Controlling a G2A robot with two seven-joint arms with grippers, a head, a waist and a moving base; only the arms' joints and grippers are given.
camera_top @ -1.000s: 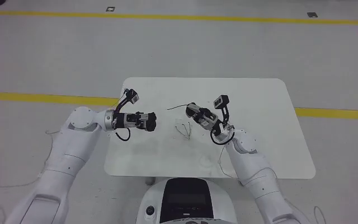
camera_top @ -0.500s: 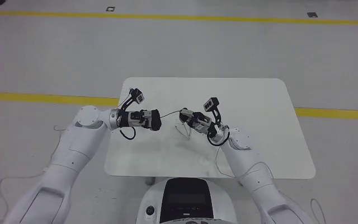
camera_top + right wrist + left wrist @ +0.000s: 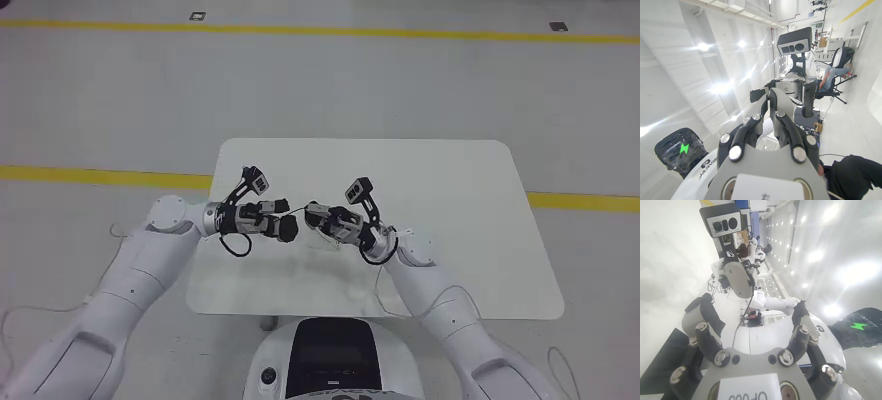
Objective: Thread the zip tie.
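Zip tie, a thin black plastic strap [image 3: 296, 209], is up in the air between my two arms, so I'll call it from the big things down.

White rounded-corner table [image 3: 470, 200] sits underneath, and both arms meet above its near-middle part.

Right gripper [image 3: 313, 212], grey metal with ribbed pads: from its own wrist camera the right gripper [image 3: 770, 94] shows its jaws pressed together with no gap. From the other wrist camera I see the strap coming straight out of that right gripper [image 3: 738, 283]. I read that as a firm pinch on one end of the tie.

Left gripper [image 3: 287, 228], black-padded fingers on a grey bracket, faces it nose to nose. Its jaws are spread wide and hold nothing; the left gripper [image 3: 752, 306] is simply waiting.

Now the strap itself [image 3: 738, 322]. Its long axis runs from the right jaws directly at the left palm. The free length already lies between the left fingers, nearer one finger than the other and touching neither as far as I can tell. So the left arm is the free one on the spot. My call is that it closes across the strap, at right angles to its run. Which end carries the locking head I can't make out.
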